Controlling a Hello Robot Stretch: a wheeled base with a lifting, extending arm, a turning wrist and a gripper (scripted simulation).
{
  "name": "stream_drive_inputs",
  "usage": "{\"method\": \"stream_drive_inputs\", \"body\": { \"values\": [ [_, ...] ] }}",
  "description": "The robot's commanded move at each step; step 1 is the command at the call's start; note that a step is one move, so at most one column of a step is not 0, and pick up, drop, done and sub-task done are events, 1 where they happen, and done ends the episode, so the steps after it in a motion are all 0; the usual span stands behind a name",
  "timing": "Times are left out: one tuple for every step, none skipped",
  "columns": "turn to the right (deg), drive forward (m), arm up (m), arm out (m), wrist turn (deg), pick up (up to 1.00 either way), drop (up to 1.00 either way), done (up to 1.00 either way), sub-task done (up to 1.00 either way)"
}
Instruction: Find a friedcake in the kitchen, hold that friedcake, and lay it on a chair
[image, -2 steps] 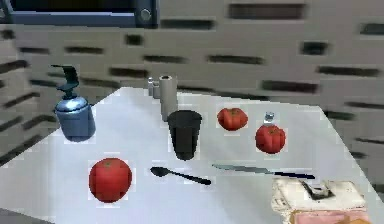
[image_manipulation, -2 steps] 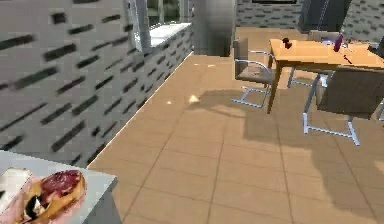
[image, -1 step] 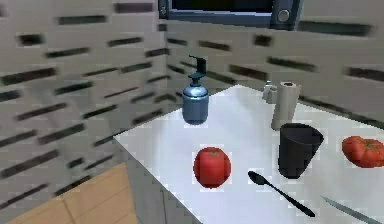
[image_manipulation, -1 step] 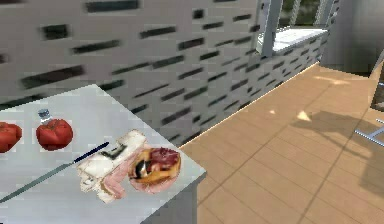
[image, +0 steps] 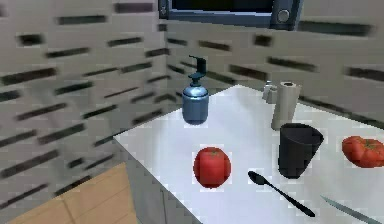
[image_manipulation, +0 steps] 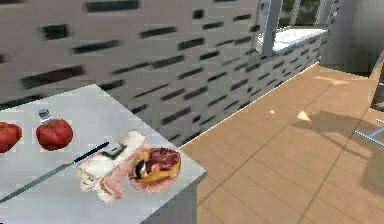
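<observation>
On counter (image_manipulation: 100, 110) corner: friedcake (image_manipulation: 155, 166), lying flat beside pale lump (image_manipulation: 108, 168) near edge, seemingly within reach for pickup; jaw state: cannot tell.

- Standing upright near the back of the white bench (image: 165, 140): grey pump bottle (image: 196, 98) and paper roll (image: 285, 104).
- Lying nearer the front: red tomato (image: 211, 166), black spoon (image: 275, 190) just beside it.
- Standing behind the spoon: black cup (image: 298, 150).
- Lying at the forward view's right edge: second tomato (image: 363, 150).
- Running behind the bench: grey brick wall (image: 60, 70).
</observation>
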Motion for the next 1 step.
{"method": "stream_drive_inputs", "body": {
  "values": [
    [0.0,0.00,0.38,0.00,0.0,0.00,0.00,0.00,0.00]
  ]
}}
